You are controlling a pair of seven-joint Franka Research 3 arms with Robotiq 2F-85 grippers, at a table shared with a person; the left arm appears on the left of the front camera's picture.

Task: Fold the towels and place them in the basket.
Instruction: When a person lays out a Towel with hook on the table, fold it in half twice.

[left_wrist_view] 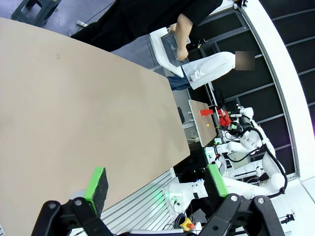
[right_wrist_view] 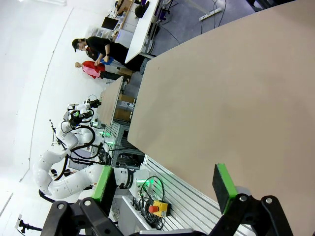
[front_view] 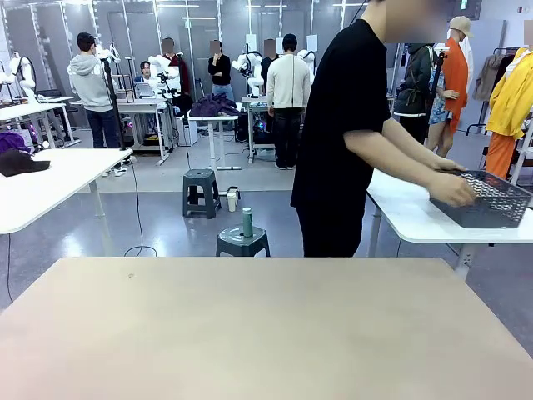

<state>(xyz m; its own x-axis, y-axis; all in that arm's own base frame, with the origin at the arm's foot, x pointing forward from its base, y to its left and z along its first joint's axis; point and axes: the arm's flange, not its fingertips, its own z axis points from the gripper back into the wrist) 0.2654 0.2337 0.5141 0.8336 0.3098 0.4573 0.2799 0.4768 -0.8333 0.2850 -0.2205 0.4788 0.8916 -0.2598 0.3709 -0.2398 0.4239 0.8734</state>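
Observation:
The dark grey lattice basket [front_view: 487,200] rests on a white side table at the far right, and a person in a black shirt has both hands [front_view: 451,188] on it. It appears again as the basket [left_wrist_view: 171,45] under the person's arm in the left wrist view. The towels are out of view. My left gripper [left_wrist_view: 156,183] is open over the near edge of the tan table [left_wrist_view: 74,113], nothing between its green pads [left_wrist_view: 97,183]. My right gripper [right_wrist_view: 165,184] is open too, hanging past the tan table [right_wrist_view: 231,93] edge, its pads [right_wrist_view: 222,186] holding nothing.
A white side table [front_view: 412,215] stands at the right beyond my table, another white table [front_view: 50,179] at the left with a dark cap on it. Two grey stools [front_view: 242,242] sit on the floor behind, one with a green bottle on it.

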